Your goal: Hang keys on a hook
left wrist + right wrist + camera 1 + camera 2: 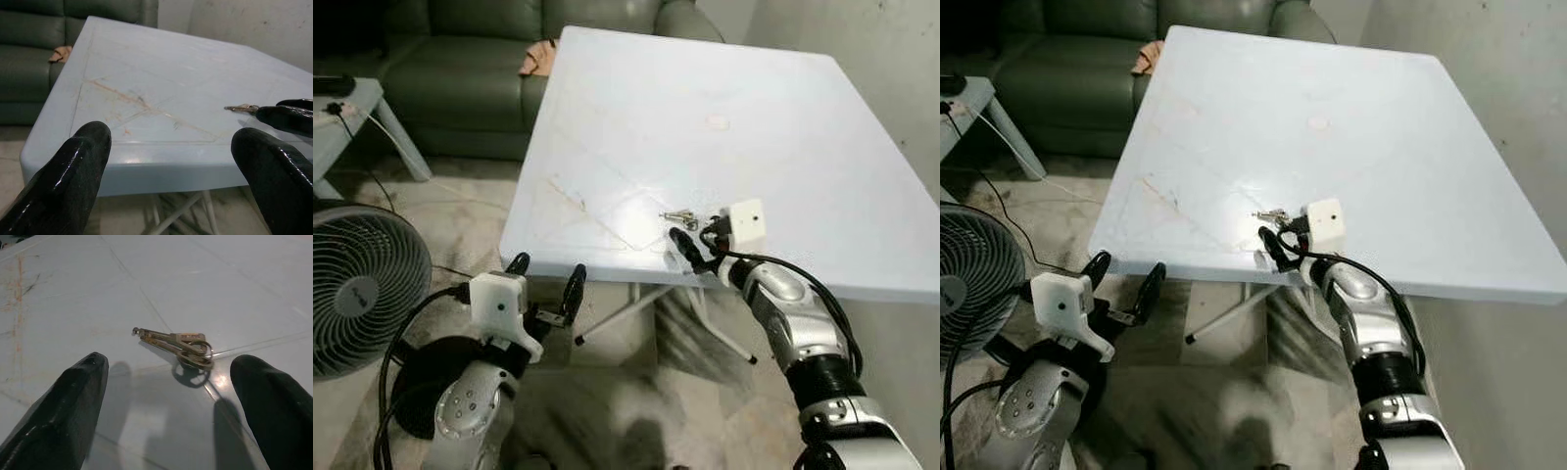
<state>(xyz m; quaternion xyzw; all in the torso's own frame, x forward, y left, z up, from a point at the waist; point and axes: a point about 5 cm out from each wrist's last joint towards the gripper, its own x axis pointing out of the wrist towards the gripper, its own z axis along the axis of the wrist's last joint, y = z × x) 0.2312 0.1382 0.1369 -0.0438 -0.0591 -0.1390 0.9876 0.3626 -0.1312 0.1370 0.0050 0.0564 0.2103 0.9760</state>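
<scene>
A small bunch of keys [678, 215] lies flat on the white table [705, 108], close to its near edge. My right gripper [697, 240] hovers low over the table just short of the keys [178, 345]. It is open and the keys lie ahead of the gap between its fingers [73, 401]. Below and in front of the table's near left corner, my left gripper [546, 274] is also open and holds nothing. In the left wrist view the keys [241, 108] lie beside one black right finger [288, 117].
A standing fan [352, 289] is on the floor at the left. A dark green sofa [460, 59] with an orange cloth [538, 57] sits behind the table. A small grey side table [342, 108] is at the far left. A bare wall [881, 49] runs along the right.
</scene>
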